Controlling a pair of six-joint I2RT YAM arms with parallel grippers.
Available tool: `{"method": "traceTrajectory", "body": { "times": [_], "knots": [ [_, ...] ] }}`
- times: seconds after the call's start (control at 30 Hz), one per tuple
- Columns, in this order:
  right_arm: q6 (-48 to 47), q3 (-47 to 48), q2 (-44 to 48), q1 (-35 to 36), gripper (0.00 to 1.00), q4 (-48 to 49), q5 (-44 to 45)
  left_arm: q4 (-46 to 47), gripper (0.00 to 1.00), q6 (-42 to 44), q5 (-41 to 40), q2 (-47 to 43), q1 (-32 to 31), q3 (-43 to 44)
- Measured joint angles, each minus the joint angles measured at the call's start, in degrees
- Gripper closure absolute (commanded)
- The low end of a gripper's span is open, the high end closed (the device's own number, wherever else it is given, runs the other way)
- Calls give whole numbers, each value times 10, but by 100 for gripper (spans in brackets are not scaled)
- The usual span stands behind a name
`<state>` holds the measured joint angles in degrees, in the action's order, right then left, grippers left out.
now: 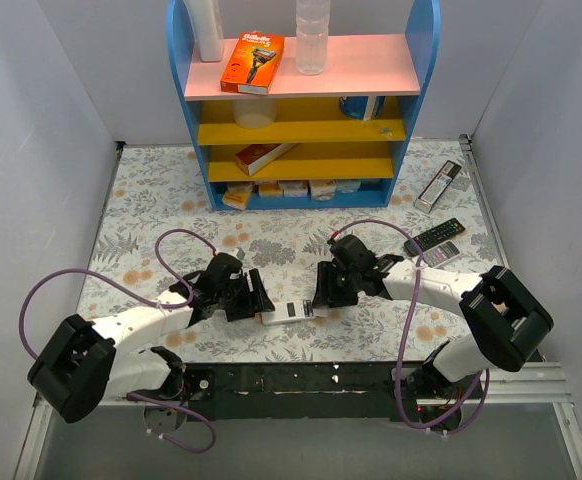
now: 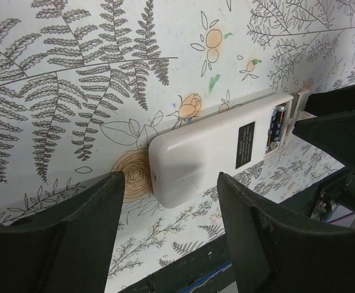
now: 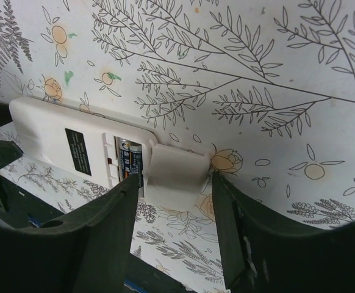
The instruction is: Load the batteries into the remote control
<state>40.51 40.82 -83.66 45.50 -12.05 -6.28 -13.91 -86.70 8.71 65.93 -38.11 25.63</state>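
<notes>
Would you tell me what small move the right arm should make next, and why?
Probably slide the cover closed onto the remote control with the right gripper: batteries already sit in the open compartment, and the cover lies between its fingers, partly off.
</notes>
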Motion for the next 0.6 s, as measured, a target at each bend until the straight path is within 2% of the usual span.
{"method": "traceTrajectory", "body": {
  "times": [0.6],
  "knots": [
    [-4, 0, -12, 0, 55, 19, -25, 20, 47, 9, 25, 31, 0, 8]
  ]
}}
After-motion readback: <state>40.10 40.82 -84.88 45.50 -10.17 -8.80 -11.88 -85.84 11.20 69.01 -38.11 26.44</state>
